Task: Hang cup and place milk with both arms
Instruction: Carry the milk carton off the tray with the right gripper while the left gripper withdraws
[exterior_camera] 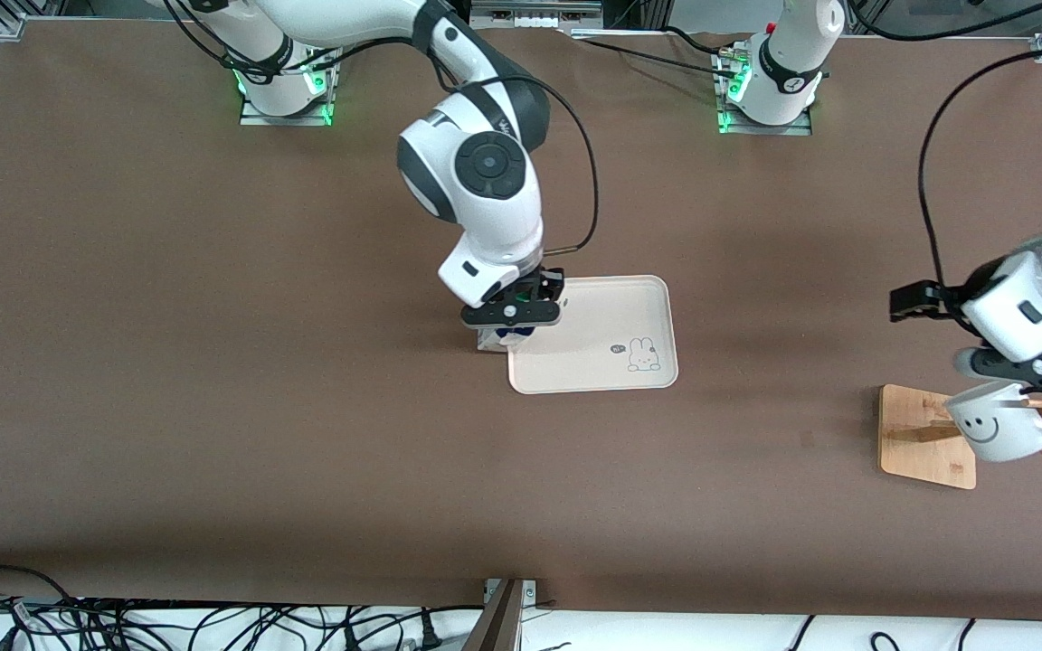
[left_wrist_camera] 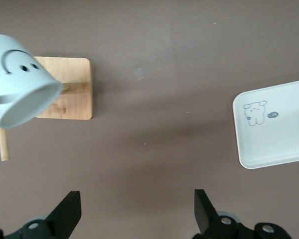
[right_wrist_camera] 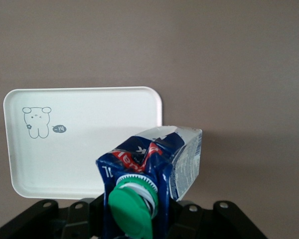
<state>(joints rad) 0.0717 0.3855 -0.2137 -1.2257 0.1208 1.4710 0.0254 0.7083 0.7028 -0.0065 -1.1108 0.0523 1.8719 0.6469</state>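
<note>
The white cup point(exterior_camera: 991, 423) with a smiley face hangs tilted by its black handle on a peg of the wooden rack point(exterior_camera: 923, 434). It also shows in the left wrist view point(left_wrist_camera: 20, 79). My left gripper point(exterior_camera: 1027, 369) is just above the cup, open and empty point(left_wrist_camera: 137, 214). My right gripper point(exterior_camera: 512, 316) is shut on the milk point(exterior_camera: 510, 336), a blue carton with a green cap point(right_wrist_camera: 154, 169). It holds the carton at the edge of the white tray point(exterior_camera: 602, 298) toward the right arm's end.
The tray carries a small bunny drawing point(exterior_camera: 643, 354) and shows in both wrist views point(left_wrist_camera: 274, 139) point(right_wrist_camera: 79, 159). The rack's square wooden base point(left_wrist_camera: 70, 89) stands on the brown table at the left arm's end. Cables lie along the table's front edge.
</note>
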